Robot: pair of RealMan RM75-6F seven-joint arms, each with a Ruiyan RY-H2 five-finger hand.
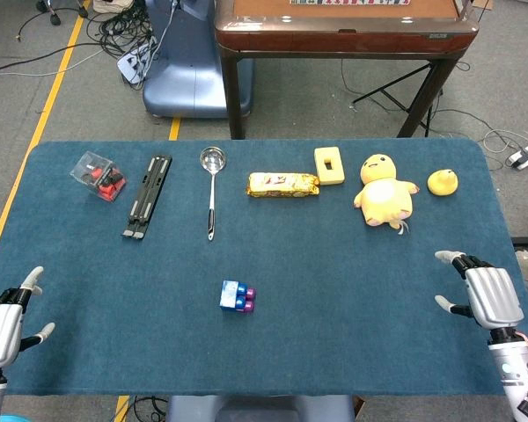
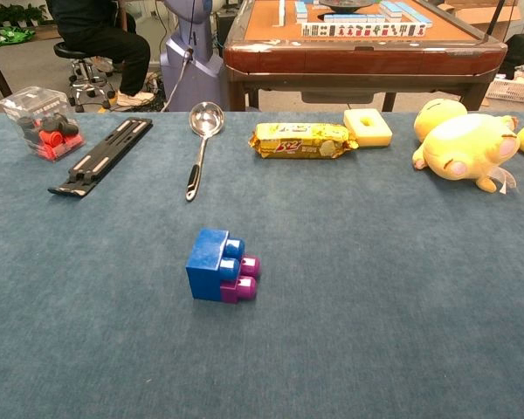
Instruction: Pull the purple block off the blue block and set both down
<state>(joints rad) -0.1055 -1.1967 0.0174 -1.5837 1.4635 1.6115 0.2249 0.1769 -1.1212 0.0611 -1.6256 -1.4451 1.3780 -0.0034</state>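
- Left hand (image 1: 2, 327) was seen at the table's near-left edge, fingers spread, nothing held.
- Blue block (image 1: 231, 294) and purple block (image 1: 246, 301) were found joined, lying on the table (image 1: 334, 290) between the hands, well apart from both, purple on the side toward the right hand.
- Right hand (image 1: 488, 294) was seen at the near-right edge, released, fingers apart.
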